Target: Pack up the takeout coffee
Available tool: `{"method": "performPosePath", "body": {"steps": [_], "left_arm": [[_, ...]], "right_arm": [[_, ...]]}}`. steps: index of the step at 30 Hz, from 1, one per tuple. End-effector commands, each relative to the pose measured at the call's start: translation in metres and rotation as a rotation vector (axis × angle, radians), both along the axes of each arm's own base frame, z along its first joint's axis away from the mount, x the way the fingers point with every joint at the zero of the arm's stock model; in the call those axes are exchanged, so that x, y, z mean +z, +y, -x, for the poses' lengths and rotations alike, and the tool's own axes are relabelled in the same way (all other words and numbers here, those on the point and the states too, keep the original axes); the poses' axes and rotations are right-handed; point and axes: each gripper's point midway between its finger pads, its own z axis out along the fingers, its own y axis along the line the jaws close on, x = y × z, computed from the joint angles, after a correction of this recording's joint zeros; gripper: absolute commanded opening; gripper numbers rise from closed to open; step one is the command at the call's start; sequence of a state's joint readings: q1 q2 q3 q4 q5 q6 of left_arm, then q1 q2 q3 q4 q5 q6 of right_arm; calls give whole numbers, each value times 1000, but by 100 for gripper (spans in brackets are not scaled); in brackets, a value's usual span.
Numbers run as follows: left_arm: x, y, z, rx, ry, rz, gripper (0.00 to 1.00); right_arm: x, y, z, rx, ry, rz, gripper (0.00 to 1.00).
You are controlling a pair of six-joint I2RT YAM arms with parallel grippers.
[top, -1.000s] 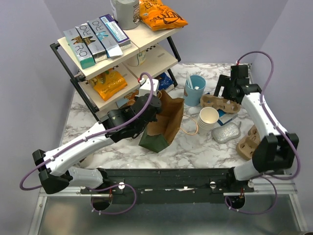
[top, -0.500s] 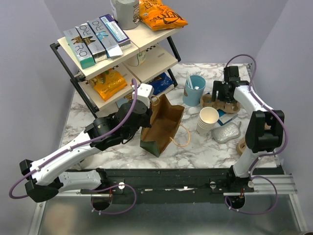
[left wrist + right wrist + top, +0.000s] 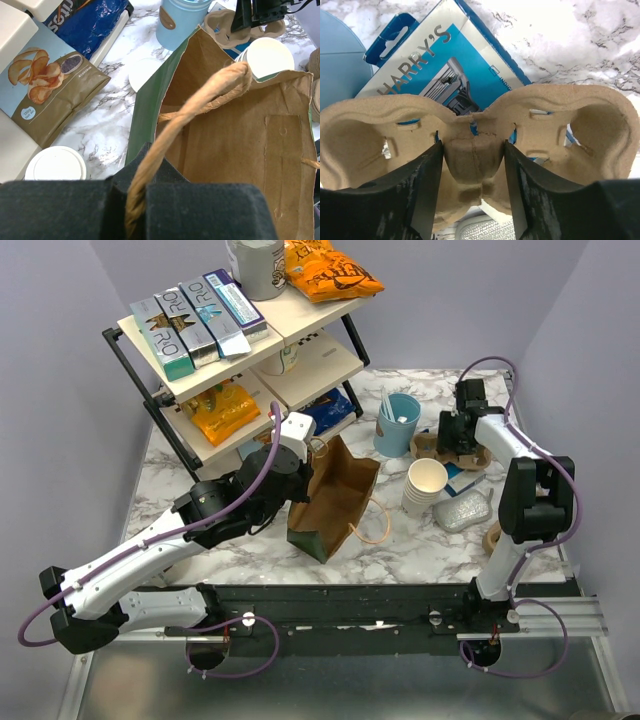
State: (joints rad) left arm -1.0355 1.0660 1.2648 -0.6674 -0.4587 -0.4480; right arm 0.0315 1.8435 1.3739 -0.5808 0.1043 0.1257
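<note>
The takeout coffee [image 3: 55, 163], a cup with a round white lid, stands at the lower left of the left wrist view beside the rack; in the top view my left arm hides it. My left gripper [image 3: 137, 187] [image 3: 310, 452] is shut on the twisted paper handle [image 3: 200, 100] of the brown paper bag [image 3: 335, 495], which stands open. My right gripper [image 3: 472, 150] [image 3: 455, 435] is at the back right, its fingers pressed against both sides of the centre ridge of a cardboard cup carrier [image 3: 570, 130] [image 3: 450, 448].
A light blue cup [image 3: 398, 423] with white sticks and a stack of cream cups [image 3: 425, 483] stand between bag and carrier. A razor box [image 3: 440, 65] lies under the carrier. A silvery pouch [image 3: 462, 510] lies at right. The shelf rack [image 3: 200, 350] fills the back left.
My right gripper came down over the cup carrier and its jaws narrowed onto the centre ridge. My left arm shifted a little, still holding the bag's handle.
</note>
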Motion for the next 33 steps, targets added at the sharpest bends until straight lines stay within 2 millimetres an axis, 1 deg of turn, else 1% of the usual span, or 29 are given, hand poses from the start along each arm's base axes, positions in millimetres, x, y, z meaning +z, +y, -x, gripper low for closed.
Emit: {"method": "performPosePath", "body": {"steps": [1,3,4,7,8,10,11,14,15,17,18,19,20,21,22,23,24,25,26,27,28,29,30,32,33], "left_arm": [[8,-4,3,-17,-5,33,0],[8,-4,3,-15,-2,36,0],[9,-4,3,-17,-3,39,0],[8,-3,4,-16,1,44,0],[7,-3,4,-16,4,43,0],[7,-4,5,-16,9,49,0],[5,-6,5,-22,15,51,0],[3,-12,7,-43,30,56,0],[2,-13,7,-45,32,58,0],[-1,-15,7,-51,39,54,0],[-2,-16,7,-52,42,52,0],[-2,-16,7,-52,43,52,0],[-2,-18,5,-44,48,50,0],[-4,-17,6,-43,56,41,0],[-4,-18,6,-41,61,41,0],[-5,-20,5,-40,64,38,0],[-6,-20,4,-40,67,36,0],[-7,-20,4,-34,71,37,0],[-8,-21,3,-31,76,33,0],[-10,-20,3,-17,85,29,0],[-11,-20,3,-9,94,27,0],[-10,-22,2,-5,100,26,0],[-11,-20,1,4,106,18,0],[-13,-21,1,14,114,19,0],[-14,-21,1,17,119,20,0]], "right_arm": [[0,-5,-8,10,-19,5,53],[1,-9,-7,-2,-21,25,49],[5,-10,-7,-6,-30,31,47],[15,-15,-4,-21,-49,56,47],[25,-16,-3,-24,-70,59,45],[36,-17,-1,-27,-90,60,40],[47,-16,0,-24,-116,58,39],[63,-14,3,-12,-154,48,39],[77,-10,5,-1,-187,31,39],[92,-7,7,6,-221,11,39],[99,1,11,33,-228,-22,39],[118,5,14,50,-274,-41,38],[128,10,18,64,-294,-63,38],[138,24,20,117,-323,-127,38],[162,32,29,151,-383,-162,37],[174,42,34,191,-414,-200,36],[192,62,42,282,-463,-285,35],[206,73,49,333,-498,-325,35],[230,82,64,385,-564,-354,36],[246,102,77,480,-599,-419,36],[257,112,87,531,-625,-445,37],[277,119,105,583,-682,-465,37],[287,137,121,669,-701,-538,37],[305,151,144,757,-742,-609,38],[315,164,171,852,-752,-678,38]]}}
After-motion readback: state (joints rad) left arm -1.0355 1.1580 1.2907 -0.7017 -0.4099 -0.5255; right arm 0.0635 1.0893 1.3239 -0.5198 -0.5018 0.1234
